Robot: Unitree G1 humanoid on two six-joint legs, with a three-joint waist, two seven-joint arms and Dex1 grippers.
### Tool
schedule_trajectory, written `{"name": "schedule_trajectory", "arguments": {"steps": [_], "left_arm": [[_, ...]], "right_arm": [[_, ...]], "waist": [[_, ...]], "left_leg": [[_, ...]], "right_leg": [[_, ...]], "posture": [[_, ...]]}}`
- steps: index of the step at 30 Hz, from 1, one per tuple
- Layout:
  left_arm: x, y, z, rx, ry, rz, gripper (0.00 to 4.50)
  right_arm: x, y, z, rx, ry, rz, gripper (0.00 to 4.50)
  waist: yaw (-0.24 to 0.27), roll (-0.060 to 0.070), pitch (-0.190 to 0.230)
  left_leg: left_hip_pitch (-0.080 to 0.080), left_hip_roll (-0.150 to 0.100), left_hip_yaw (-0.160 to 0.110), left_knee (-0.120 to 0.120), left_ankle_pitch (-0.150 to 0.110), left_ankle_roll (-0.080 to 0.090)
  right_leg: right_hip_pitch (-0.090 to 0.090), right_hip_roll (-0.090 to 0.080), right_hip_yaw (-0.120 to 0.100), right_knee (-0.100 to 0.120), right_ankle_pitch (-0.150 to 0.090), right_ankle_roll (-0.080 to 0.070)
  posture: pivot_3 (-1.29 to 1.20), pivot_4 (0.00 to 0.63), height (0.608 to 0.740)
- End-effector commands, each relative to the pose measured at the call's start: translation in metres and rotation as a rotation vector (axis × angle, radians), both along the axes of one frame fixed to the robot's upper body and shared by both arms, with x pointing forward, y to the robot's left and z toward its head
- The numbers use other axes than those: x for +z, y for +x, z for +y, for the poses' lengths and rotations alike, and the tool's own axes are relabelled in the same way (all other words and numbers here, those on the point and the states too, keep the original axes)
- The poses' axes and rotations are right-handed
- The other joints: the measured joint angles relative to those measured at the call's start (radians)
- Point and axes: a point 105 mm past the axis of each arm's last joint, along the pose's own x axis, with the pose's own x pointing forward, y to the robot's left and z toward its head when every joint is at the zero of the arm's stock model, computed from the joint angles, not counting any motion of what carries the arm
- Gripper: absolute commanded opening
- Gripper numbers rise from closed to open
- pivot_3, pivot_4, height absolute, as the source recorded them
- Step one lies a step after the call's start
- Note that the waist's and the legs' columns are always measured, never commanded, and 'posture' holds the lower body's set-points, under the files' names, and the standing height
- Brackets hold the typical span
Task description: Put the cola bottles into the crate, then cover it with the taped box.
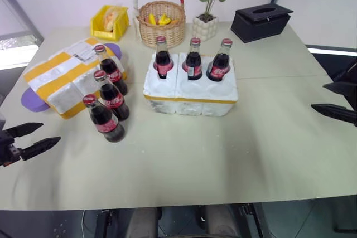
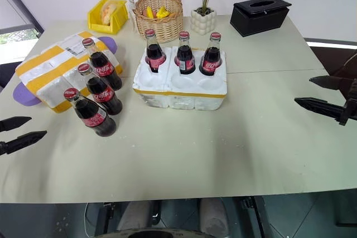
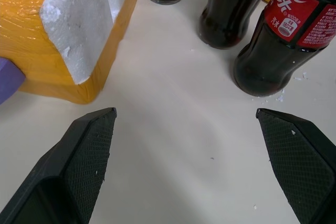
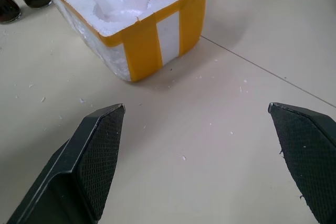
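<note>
Three cola bottles [image 1: 192, 59] filled the crate [image 1: 189, 100]'s far wells; three stood beside the taped box [image 1: 62, 81]. Left end effector [image 1: 32, 139] and right end effector [image 2: 322, 94] gaped wide, empty.

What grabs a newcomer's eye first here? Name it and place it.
The low white styrofoam crate at the table's centre, with three red-capped cola bottles in its far wells. Left of it stand three more bottles, beside the yellow-taped white styrofoam box. Both black grippers, left and right, hang open at the table's sides.
</note>
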Motion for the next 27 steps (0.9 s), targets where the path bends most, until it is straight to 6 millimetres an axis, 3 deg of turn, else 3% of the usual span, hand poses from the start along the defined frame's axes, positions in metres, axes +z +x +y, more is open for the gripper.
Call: {"name": "schedule_trajectory", "arguments": {"steps": [1, 17, 27], "left_arm": [[0.007, 0.000, 0.001, -0.013, 0.011, -0.018, 4.46], [0.008, 0.002, 0.002, 0.011, -0.012, 0.014, 4.46], [0.019, 0.017, -0.012, -0.026, -0.050, -0.061, 4.46]], "right_arm": [[0.014, -0.002, 0.001, -0.002, 0.005, -0.070, 4.50], [0.014, -0.004, 0.006, -0.001, 0.033, -0.065, 4.50], [0.023, 0.004, 0.008, 0.007, 0.022, -0.095, 4.50]], "waist": [[0.000, 0.000, 0.000], [-0.001, 0.000, 0.000], [0.000, -0.001, 0.000]], "left_leg": [[0.000, 0.000, 0.000, 0.000, 0.000, 0.000], [0.003, 0.000, 0.008, 0.001, 0.000, 0.000], [0.003, 0.000, 0.008, 0.001, 0.000, 0.000]], "right_leg": [[0.000, 0.000, 0.000, 0.000, 0.000, 0.000], [-0.001, 0.000, 0.006, 0.003, 0.000, 0.000], [-0.001, 0.001, 0.007, 0.004, 0.001, 0.001]], "posture": [[0.00, 0.150, 0.740], [0.00, 0.150, 0.740], [0.00, 0.150, 0.740]]}}
